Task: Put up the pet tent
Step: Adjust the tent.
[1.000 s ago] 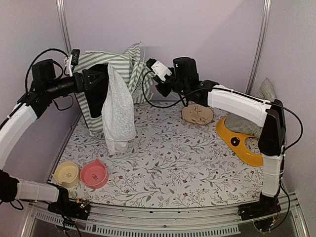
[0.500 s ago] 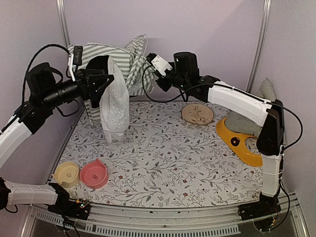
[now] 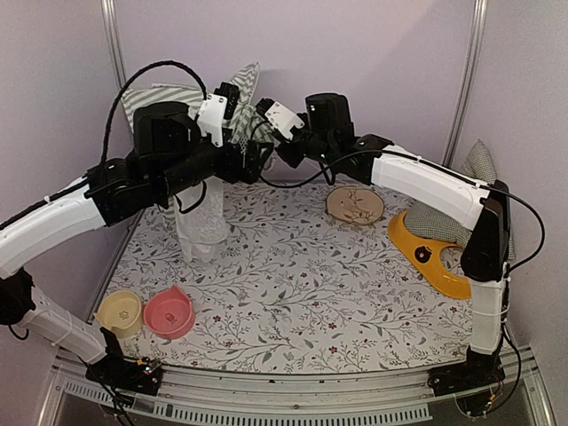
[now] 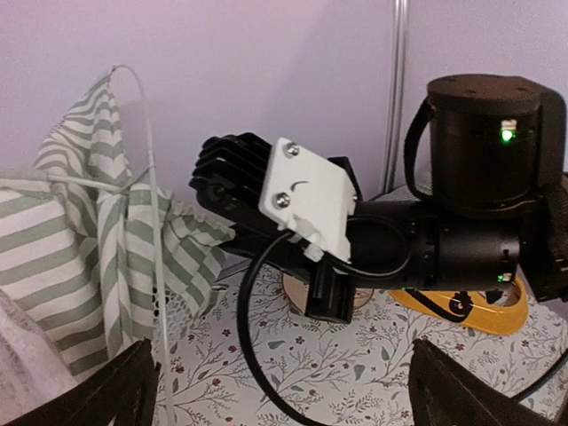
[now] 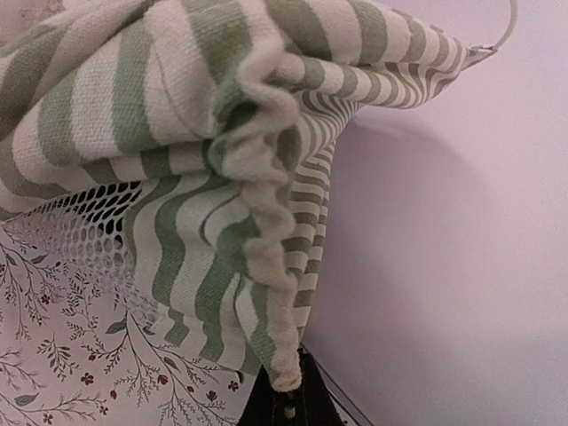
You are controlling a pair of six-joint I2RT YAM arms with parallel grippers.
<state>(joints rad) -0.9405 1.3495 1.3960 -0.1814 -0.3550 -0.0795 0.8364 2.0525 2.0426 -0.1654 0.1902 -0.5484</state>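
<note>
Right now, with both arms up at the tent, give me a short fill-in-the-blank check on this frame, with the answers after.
1. The right gripper is ____ on a gathered edge of the pet tent.
2. The left gripper holds nothing, and its jaws stand ____.
3. The pink bowl and the yellow bowl sit side by side at the near ____ corner of the table.

Missing words: shut; open; left.
</note>
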